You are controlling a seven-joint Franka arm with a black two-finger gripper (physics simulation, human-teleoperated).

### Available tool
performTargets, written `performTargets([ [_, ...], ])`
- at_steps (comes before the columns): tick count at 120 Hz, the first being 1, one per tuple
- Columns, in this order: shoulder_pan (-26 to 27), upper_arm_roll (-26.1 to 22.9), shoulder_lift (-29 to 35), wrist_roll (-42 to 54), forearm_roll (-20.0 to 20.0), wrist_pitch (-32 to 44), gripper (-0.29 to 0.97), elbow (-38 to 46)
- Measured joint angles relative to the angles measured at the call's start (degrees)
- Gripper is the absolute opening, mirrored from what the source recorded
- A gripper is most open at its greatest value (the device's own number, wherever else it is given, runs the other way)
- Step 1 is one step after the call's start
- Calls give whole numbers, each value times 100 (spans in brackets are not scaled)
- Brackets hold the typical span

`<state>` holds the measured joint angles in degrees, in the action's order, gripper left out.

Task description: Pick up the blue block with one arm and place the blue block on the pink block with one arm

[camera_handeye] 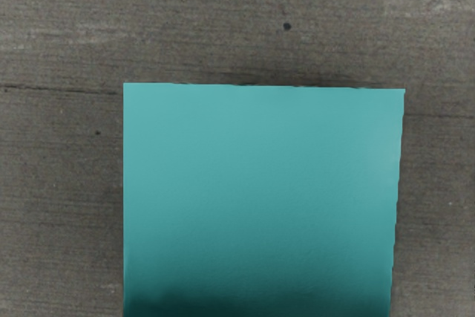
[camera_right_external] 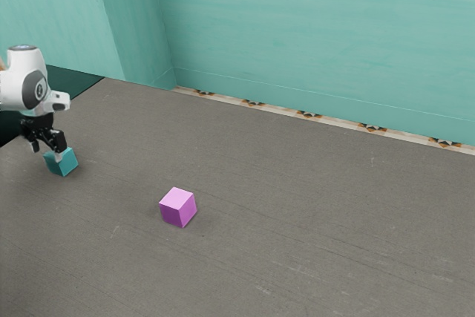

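Around the pink block [camera_right_external: 178, 207], a broad grey table [camera_right_external: 312, 206] is recorded, matt and stone-like, with fine streaks and faint cracks across its surface. Behind the pink block, smooth teal wall panels [camera_right_external: 312, 27] are noted, edged at the foot by a pale strip with small dark patterned marks [camera_right_external: 334, 119]. Far to the exterior view's left of the pink block, the white, rounded arm [camera_right_external: 26, 87] is seen, ending in the black gripper [camera_right_external: 46, 146].

The pink block is a plain, sharp-edged cube with a lighter top face, resting flat on the table.

The blue block [camera_right_external: 62, 162] is found well apart from the pink block, towards the exterior view's left and slightly farther back, directly beneath the gripper. It is a smaller cube of teal-blue colour, smooth and unmarked. In the wrist view its top face is shown as a flat square with crisp edges, darkening to shadow along the side nearest the hand, with grey table around three sides.

Whether the jaws are closed on the blue block cannot be told.
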<state>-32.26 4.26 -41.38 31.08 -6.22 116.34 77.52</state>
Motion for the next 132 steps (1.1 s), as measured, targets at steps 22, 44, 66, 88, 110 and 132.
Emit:
performTargets([
  [22, -75, -127, -397, 98, 87, 79, 63, -351],
  [44, -88, -196, -643, 174, 118, 135, 41, -579],
  [66, -61, -262, -575, 207, 73, 178, 33, -488],
  [88, 90, -296, -69, 201, -12, 41, 26, -129],
  [110, 522, -297, 304, 100, -3, -111, 23, 47],
  [132, 1053, -298, 585, -118, 3, -187, 23, 333],
])
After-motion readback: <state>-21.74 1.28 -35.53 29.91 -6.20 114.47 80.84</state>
